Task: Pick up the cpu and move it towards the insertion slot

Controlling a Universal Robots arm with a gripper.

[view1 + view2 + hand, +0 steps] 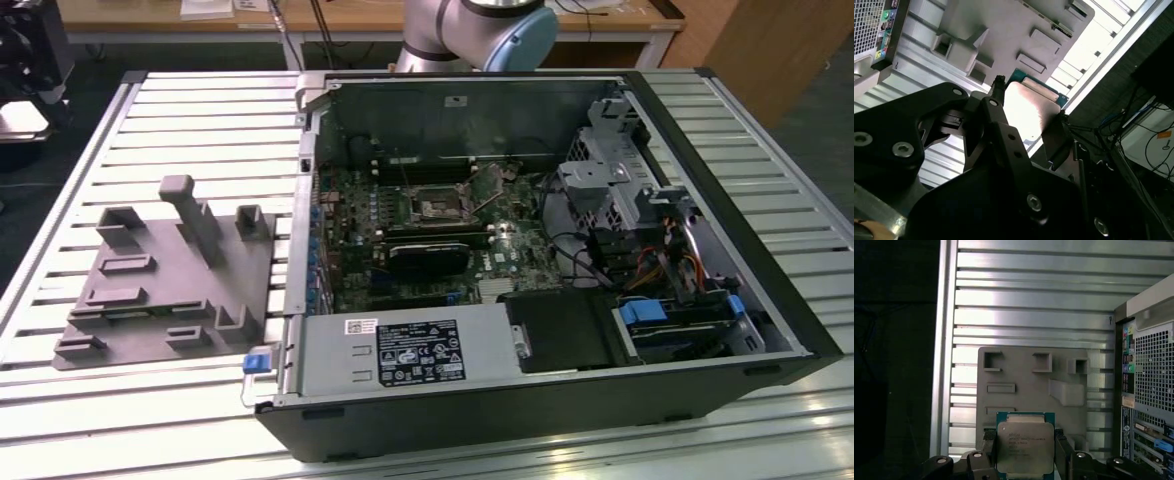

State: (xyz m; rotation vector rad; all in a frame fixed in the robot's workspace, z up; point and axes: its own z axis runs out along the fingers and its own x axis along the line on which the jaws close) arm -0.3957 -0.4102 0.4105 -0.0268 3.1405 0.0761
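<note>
The cpu (1025, 440), a flat square chip with a shiny silver top on a green board, is clamped at two opposite edges by my gripper (1024, 456). In the second wrist view the cpu (1026, 115) gleams between the black fingers (996, 107) of the gripper (1029, 100). It hangs well above the grey plastic fixture (1029, 385) on the slatted table. The insertion slot (437, 208), a silvery square frame around a dark centre, sits on the motherboard inside the open computer case (747, 240).
The grey fixture (160, 290) with raised blocks lies on the slatted metal table (200, 120), at the exterior view's left of the case. Inside the case are a black card (430, 258), cables, drive cages (601, 180) and a power supply (400, 355). The arm's base (481, 30) stands behind the case.
</note>
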